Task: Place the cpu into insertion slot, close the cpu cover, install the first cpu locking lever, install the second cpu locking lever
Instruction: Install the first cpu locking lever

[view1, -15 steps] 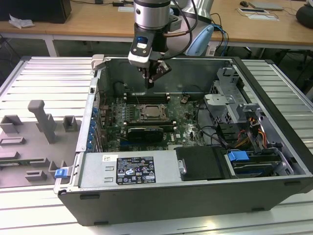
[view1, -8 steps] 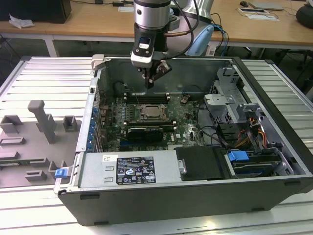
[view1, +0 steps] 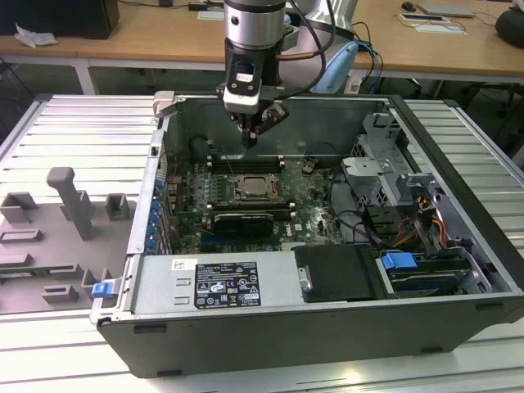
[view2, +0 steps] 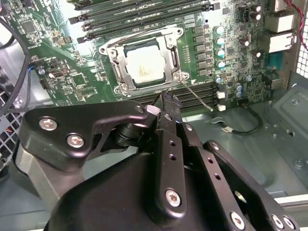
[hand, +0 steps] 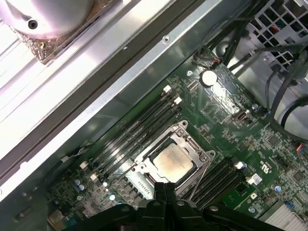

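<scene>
Off to the exterior view's left, well apart from the pincer, grey moulded blocks are lying idle outside the open computer case. To their right, the pincer is hanging inside the case over the motherboard, its two fingers clenched together on nothing. Just beneath and slightly ahead of its tips, the cpu is sitting in the insertion slot. In the second wrist view the cpu is lying flat, ringed by the cpu cover, which looks lowered over it.

Placing and covering therefore appear done, and the work seems to be standing at the first locking lever. A thin wire lever is slanting out from the socket corner just beside the tips, apparently unlatched. That step is calling, I judge, for the closed tips to bear on the wire and carry it down under its hook without scraping the board.

Being square, the cpu is offering no long axis. Its metal top is facing up at the pincer, and its edges are running parallel to the memory slots beyond it. Farther to the exterior view's right, the drive cage is standing well clear of the pincer.
</scene>
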Robot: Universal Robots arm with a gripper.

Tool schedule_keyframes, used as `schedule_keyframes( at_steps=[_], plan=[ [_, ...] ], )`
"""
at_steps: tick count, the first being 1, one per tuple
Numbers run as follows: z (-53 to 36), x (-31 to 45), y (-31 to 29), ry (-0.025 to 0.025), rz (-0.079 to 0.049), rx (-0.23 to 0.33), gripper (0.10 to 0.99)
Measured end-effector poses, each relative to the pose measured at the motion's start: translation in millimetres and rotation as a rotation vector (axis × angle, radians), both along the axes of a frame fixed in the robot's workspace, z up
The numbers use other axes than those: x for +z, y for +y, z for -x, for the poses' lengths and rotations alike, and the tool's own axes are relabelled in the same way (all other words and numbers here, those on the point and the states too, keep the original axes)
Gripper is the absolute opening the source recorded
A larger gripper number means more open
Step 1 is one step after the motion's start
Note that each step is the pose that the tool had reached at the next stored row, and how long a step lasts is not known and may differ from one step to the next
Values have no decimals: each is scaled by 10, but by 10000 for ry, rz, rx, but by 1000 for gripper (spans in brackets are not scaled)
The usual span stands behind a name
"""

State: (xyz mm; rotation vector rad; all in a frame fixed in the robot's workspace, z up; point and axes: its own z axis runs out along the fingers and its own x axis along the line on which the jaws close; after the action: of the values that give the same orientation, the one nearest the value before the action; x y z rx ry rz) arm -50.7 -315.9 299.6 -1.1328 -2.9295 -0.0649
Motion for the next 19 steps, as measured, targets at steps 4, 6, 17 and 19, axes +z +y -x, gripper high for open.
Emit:
schedule_keyframes(
  at_steps=[4, 6, 17, 19],
  plan=[
    [0, 0, 0, 1, 0, 967, 106],
    [0, 0, 0, 0, 0, 1449, 106],
    [0, 0, 0, 0, 0, 3206, 106],
    [0, 0, 0, 0, -1, 3360, 106]
  ],
)
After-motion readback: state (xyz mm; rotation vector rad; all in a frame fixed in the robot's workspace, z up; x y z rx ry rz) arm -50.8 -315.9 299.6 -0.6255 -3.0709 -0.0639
